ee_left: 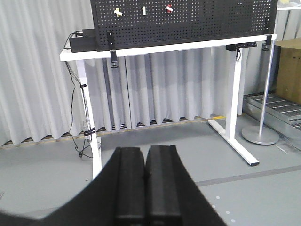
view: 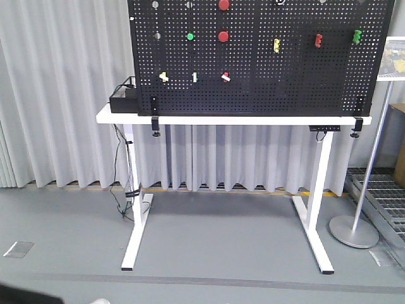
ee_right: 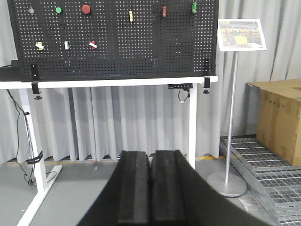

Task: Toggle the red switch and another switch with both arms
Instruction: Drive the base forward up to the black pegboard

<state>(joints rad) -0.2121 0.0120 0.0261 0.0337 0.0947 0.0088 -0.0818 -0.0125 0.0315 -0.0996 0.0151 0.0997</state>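
The red switch (view: 225, 77), a small red toggle with a white tip, sits in the lower row of the black pegboard (view: 266, 88). It also shows in the left wrist view (ee_left: 169, 8) and the right wrist view (ee_right: 92, 44). Another switch (view: 164, 76), pale yellow-white, is two places to its left in the same row (ee_left: 117, 12) (ee_right: 39, 45). My left gripper (ee_left: 145, 149) is shut and holds nothing, low over the floor and far from the board. My right gripper (ee_right: 150, 153) is likewise shut and empty, well short of the table. A dark, blurred part of an arm shows at the bottom left of the front view.
The pegboard stands on a white table (view: 126, 116) with a black box (view: 123, 101) at its left end and cables (view: 120, 190) hanging below. Round red buttons (view: 223, 36), a green-white toggle (view: 195, 76) and other toggles share the board. A sign stand (ee_right: 228, 183), cardboard box (ee_right: 277, 120) and floor grate (ee_right: 263, 165) are at the right.
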